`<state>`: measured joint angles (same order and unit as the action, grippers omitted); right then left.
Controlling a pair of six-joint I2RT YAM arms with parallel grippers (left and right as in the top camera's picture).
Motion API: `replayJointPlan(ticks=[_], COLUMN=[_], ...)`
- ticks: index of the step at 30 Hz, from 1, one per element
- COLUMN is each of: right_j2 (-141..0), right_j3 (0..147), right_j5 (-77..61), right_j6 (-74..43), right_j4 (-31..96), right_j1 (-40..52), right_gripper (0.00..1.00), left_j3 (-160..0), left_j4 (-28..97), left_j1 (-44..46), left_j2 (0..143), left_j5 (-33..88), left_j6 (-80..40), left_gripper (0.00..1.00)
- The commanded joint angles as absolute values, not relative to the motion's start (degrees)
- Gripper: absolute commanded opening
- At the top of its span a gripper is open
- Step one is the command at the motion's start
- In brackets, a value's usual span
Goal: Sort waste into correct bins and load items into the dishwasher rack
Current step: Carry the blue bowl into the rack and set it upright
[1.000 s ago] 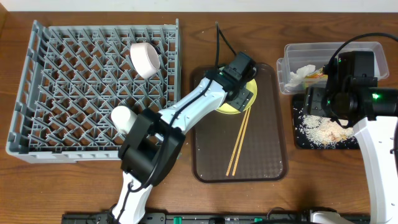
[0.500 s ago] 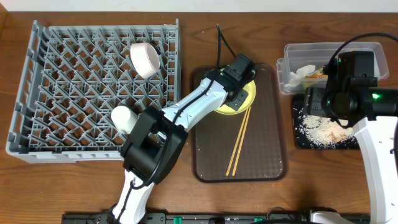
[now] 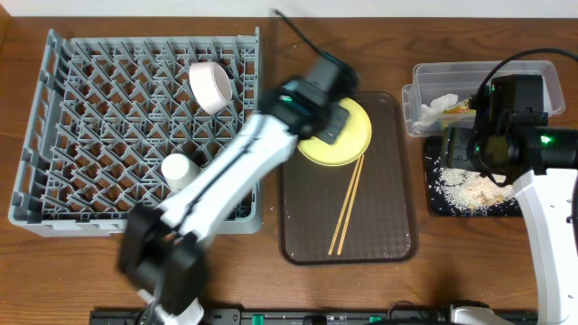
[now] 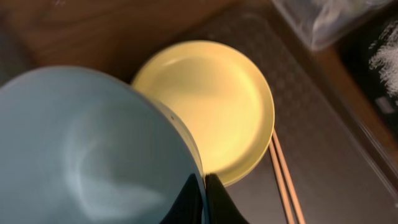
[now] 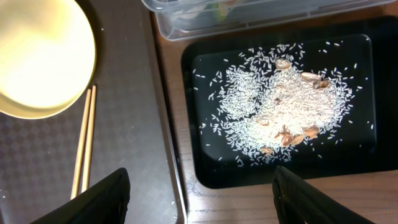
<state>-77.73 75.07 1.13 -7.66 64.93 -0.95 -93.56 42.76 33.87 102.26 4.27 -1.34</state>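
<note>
My left gripper (image 4: 203, 200) is shut on the rim of the light blue bowl (image 4: 81, 155), which hangs above the brown tray and fills the left of the left wrist view. The round yellow plate (image 3: 339, 140) lies bare on that tray, with the wooden chopsticks (image 3: 346, 208) beside it. In the grey dishwasher rack (image 3: 90, 108) sit the pinkish-white bowl (image 3: 209, 86) and the small white cup (image 3: 178, 170). My right gripper (image 5: 199, 208) stands open above the gap between the brown tray and the black tray (image 5: 205, 162), holding nothing. Rice crumbs (image 5: 280, 106) are scattered in the black tray.
The clear tub (image 3: 528, 77) behind the black tray holds a white tissue (image 3: 442, 106). The brown serving tray (image 3: 388, 226) lies between the rack and the bins. The left arm (image 3: 226, 181) reaches across the rack's right edge.
The left gripper has shut on the blue bowl and risen with it, uncovering the yellow plate; the left arm swings up and left, blurred. The right arm has not moved.
</note>
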Motion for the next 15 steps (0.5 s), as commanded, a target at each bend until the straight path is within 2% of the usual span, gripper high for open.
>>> replayJointPlan(ticks=[1,9,15], right_j2=[-77.5,-77.5,-77.5], right_j3=[76.1,76.1,76.1], right_j5=[2.2,2.1,2.1], right_j6=[-7.6,-7.6,-7.6], right_j4=[65.0,65.0,65.0], right_j1=[-1.3,-1.3,-1.3], right_gripper=[0.72,0.72,0.72], left_j3=[-93.9,-93.9,-93.9], left_j4=[45.5,51.9,55.7], left_j1=[27.6,6.0,-6.9], left_j2=[98.5,98.4,102.1], left_j5=[11.8,51.1,64.0], left_j6=[-3.7,-2.8,-2.8], left_gripper=[0.06,0.06,0.06])
